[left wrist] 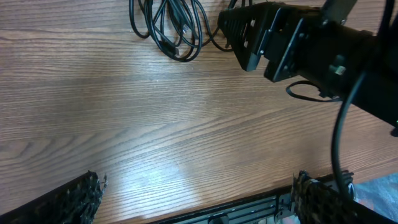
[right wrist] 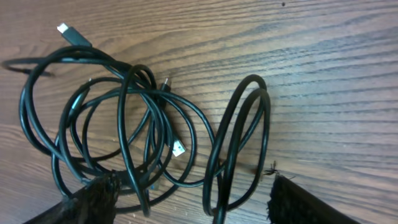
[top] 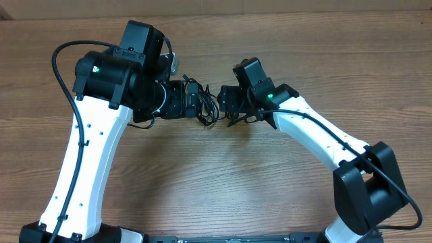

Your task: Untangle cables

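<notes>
Lying flat on the wooden table [top: 202, 192], the cables [right wrist: 124, 134] form one loose tangle of overlapping black loops. They sit mid-table, toward the far side, between the heads of the two arms. One silver-tipped plug [right wrist: 64, 28] pokes out at the tangle's edge. A second plug [right wrist: 179, 149] lies inside the loops. A doubled loop [right wrist: 239, 143], tall and narrow, stands out to one side of the main coil.

The right gripper [right wrist: 199, 202] hangs low over the tangle with its fingers apart. The doubled loop and some coil strands run between them, nothing pinched. One finger looks to touch the coil strands; contact cannot be confirmed.

The left gripper [left wrist: 199, 199] sits just left of the tangle, fingers spread wide, bare wood and a black rail at the table's edge between them, holding nothing. From its camera the cables lie ahead of the fingertips and apart from them, with the right gripper's black body just beside the loops.
</notes>
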You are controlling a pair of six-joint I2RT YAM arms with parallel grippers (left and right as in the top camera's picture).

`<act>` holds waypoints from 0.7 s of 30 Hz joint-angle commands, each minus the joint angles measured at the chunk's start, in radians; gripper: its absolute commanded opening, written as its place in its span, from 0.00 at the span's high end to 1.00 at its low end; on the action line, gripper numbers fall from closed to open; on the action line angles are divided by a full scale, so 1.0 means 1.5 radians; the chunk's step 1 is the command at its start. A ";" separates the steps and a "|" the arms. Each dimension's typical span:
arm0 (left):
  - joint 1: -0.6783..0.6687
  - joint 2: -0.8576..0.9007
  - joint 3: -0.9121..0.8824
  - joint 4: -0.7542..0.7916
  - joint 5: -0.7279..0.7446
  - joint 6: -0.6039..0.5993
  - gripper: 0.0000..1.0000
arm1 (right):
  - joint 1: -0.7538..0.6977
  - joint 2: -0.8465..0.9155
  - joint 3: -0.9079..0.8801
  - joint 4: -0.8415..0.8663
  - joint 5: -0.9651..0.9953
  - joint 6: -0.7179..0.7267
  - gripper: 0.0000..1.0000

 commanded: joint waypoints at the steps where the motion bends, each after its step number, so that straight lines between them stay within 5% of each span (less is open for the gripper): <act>1: 0.001 -0.004 0.005 -0.001 -0.001 -0.005 0.00 | 0.006 0.028 -0.020 0.010 -0.004 0.003 0.34; 7: 0.001 -0.004 0.005 -0.001 -0.001 -0.005 0.00 | 0.006 0.039 -0.020 0.009 -0.004 0.003 0.69; 10: 0.001 -0.004 0.005 -0.001 -0.001 -0.005 0.00 | 0.006 0.039 -0.020 0.009 -0.004 0.003 0.96; 21: 0.001 -0.004 0.005 0.000 -0.001 -0.005 0.00 | 0.006 -0.022 0.111 -0.109 -0.004 -0.019 0.96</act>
